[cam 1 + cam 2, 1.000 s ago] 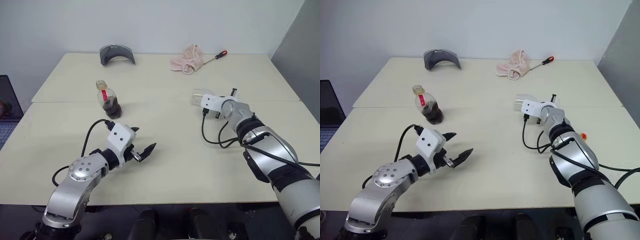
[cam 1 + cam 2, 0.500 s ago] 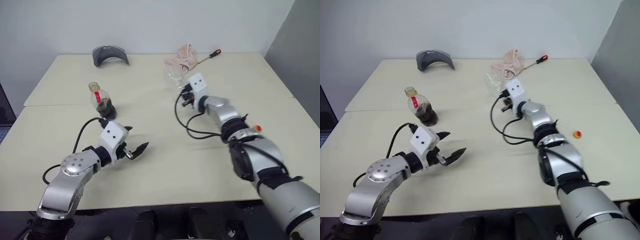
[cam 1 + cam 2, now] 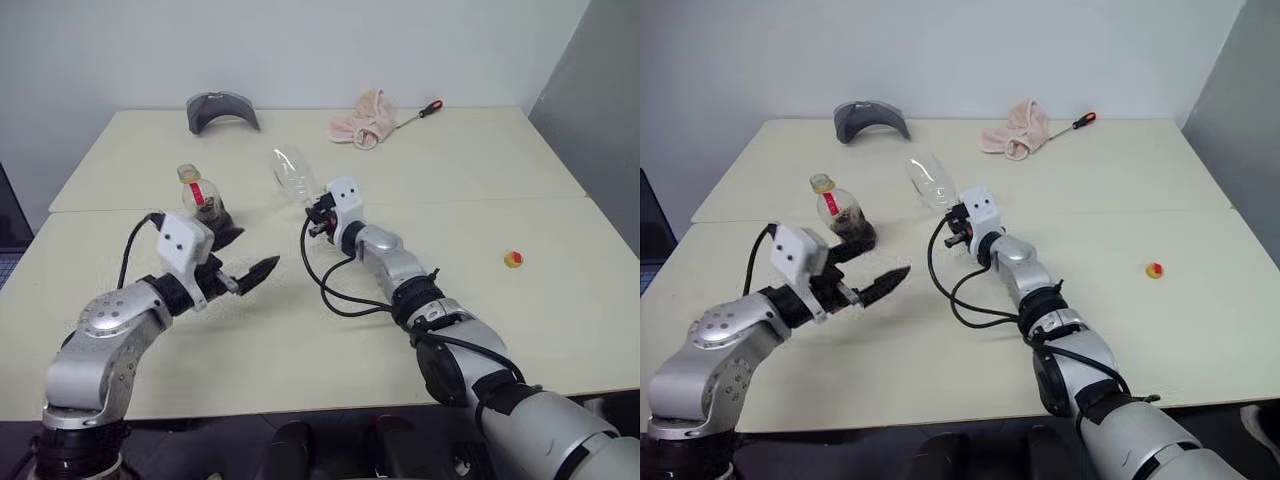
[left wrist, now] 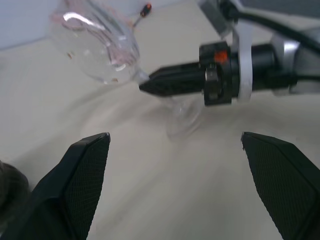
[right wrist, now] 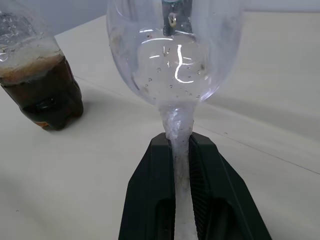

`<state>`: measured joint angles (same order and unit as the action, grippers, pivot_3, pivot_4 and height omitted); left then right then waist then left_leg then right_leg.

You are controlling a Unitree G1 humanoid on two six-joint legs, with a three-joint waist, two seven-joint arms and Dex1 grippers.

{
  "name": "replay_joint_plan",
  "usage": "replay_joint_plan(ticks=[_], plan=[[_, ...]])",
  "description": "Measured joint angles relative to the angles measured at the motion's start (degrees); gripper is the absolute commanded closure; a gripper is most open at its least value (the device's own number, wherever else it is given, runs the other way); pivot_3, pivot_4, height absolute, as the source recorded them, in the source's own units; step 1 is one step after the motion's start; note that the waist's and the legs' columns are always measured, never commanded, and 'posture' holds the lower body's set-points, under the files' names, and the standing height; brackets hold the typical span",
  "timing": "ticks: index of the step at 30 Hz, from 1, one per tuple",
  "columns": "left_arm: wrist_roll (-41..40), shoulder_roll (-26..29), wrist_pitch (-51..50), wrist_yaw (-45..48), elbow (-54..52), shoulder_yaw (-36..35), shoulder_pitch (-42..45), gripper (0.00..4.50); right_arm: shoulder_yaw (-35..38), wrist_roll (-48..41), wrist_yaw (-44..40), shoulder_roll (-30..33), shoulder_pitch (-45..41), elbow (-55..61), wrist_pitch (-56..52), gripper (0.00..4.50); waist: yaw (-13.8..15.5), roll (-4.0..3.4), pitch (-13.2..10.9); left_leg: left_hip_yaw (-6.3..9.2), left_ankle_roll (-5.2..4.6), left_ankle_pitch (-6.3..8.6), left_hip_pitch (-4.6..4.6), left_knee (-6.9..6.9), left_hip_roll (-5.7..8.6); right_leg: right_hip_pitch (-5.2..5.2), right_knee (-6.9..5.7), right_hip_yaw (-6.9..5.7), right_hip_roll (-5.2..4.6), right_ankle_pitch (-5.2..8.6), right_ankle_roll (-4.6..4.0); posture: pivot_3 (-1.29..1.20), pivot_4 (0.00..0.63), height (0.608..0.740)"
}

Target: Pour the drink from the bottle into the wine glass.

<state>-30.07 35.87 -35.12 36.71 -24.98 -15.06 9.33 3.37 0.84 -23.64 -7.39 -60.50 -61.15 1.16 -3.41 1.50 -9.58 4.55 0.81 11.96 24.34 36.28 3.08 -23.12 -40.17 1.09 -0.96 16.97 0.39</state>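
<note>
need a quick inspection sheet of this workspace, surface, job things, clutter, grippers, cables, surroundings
surface: two beige tables pushed together, seam running across
job's things: bottle upright, part full of dark drink, cap off; wine glass empty, tilted, held by its stem
clutter: grey curved object, pink cloth and red-handled screwdriver at the far edge; small red-and-yellow item on the right
grippers: left gripper open, beside the bottle, holding nothing; right gripper shut on the glass stem
cables: black cable looping from the right wrist; another on the left wrist
surroundings: pale wall behind, grey panel on the right
</note>
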Motion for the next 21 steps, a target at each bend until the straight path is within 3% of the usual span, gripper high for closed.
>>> replay_joint_plan(ticks=[4,10,17,21], plan=[[-0.1,0.2,-0.7,-0.1,0.1,0.3,0.0,0.00,-0.9,0.0,-0.3,1.3,3.9,3.6,1.6,4.36,0.3,0.00,0.2,0.01,0.00,0.00,-0.18,-0.02,0.02,0.23,0.06,-0.02,-0.02,0.00,0.00,0.00,0.150,0.740],[-0.1,0.3,-0.8,-0.1,0.1,1.3,0.5,0.00,-4.9,0.5,-1.4,4.4,9.6,9.9,2.0,4.36,1.8,-0.01,0.2,0.12,0.00,0.05,-1.51,-0.38,0.11,1.73,0.74,-0.11,-0.10,0.05,0.01,0.00,0.150,0.740],[-0.1,2.3,-1.1,0.5,0.6,1.3,0.5,0.00,-9.5,0.9,-4.2,8.3,13.4,15.8,0.7,4.36,1.8,-0.19,0.6,0.19,0.01,0.07,-1.64,-0.44,0.12,1.90,0.86,-0.15,-0.10,0.05,0.01,0.00,0.150,0.740],[-0.1,2.7,-1.1,0.6,0.9,1.3,0.5,0.00,-11.6,1.5,-6.0,10.4,13.3,16.0,-0.7,4.36,1.8,-0.19,1.0,0.19,0.00,0.09,-2.19,-0.69,0.11,2.20,1.13,-0.14,-0.10,0.09,-0.04,0.00,0.150,0.740]])
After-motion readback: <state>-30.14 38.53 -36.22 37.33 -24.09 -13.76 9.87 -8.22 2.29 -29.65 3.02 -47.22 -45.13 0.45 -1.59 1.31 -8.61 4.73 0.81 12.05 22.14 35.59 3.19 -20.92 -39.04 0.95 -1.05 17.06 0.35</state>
